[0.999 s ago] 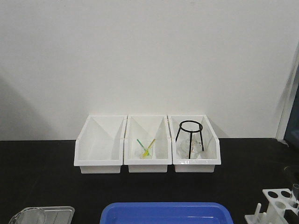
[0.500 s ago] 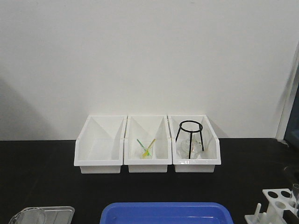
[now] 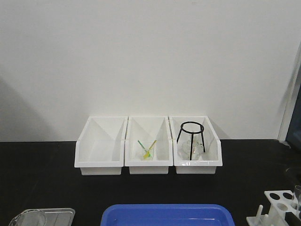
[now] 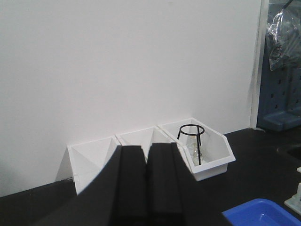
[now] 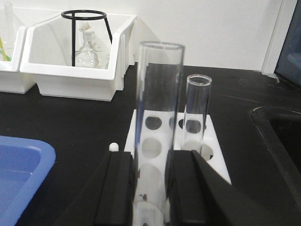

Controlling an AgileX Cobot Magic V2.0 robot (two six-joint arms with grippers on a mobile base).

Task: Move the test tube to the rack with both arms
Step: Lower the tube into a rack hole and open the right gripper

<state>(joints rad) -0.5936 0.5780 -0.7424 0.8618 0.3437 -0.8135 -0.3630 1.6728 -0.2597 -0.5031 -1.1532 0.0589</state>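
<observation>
Your right gripper (image 5: 153, 188): fingers pinching test tube (image 5: 157, 108), held upright, top rising well above them, bottom end hidden. Rack (image 5: 217, 165) just ahead. Second tube (image 5: 196, 113) stands in it, just right of yours.

Your left gripper (image 4: 146, 188): fingers pressed together, nothing between.

White bin (image 5: 70, 84) farther ahead-left. Blue tray (image 5: 19, 165) left. Sunken basin edge (image 5: 277, 136) right.

Black tabletop (image 5: 70, 122), white wall (image 5: 211, 28) beyond.
</observation>
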